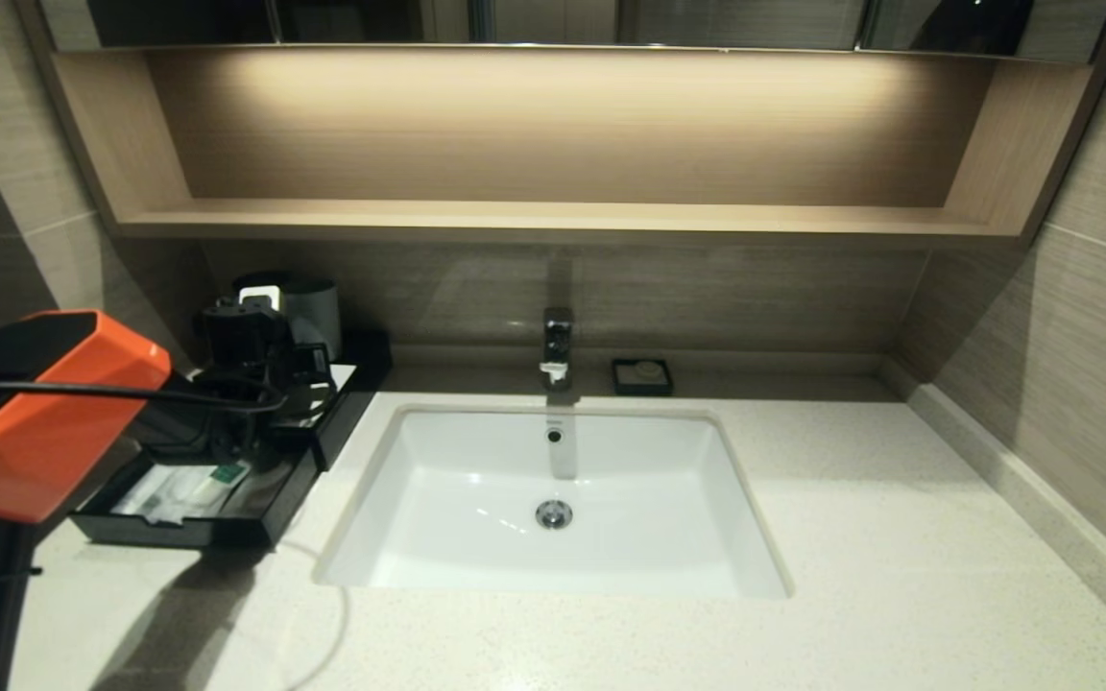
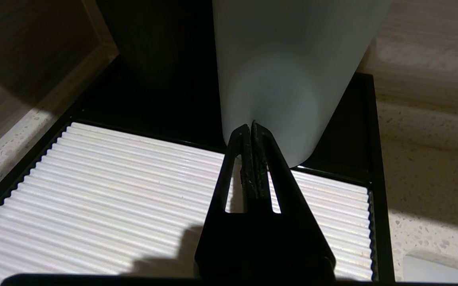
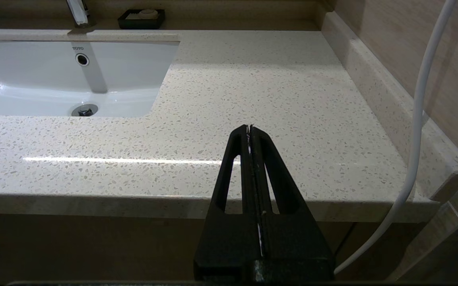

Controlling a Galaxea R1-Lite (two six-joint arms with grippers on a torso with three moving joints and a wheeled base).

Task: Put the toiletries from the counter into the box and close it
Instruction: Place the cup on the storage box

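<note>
The black box [image 1: 169, 533] stands at the counter's [image 1: 851, 537] back left, its front drawer pulled out. In the drawer lie the toiletries [image 1: 190, 489]: cream paper-wrapped sticks with a green band and a translucent packet. My left gripper [image 1: 299, 369] hovers over the box's white ribbed top panel [image 2: 113, 178]. In the left wrist view the left gripper [image 2: 251, 125] is shut with nothing between its fingers, its tips close to a pale cup [image 2: 288, 71]. My right gripper [image 3: 249, 127] is shut and empty, low before the counter's [image 3: 253, 79] front right edge.
A white sink [image 1: 553, 489] is set into the counter's middle, with a chrome faucet [image 1: 557, 347] behind it. A small black soap dish [image 1: 641, 376] sits by the back wall. A wooden shelf niche [image 1: 553, 216] runs above. A white cable [image 3: 420, 119] hangs near the right wall.
</note>
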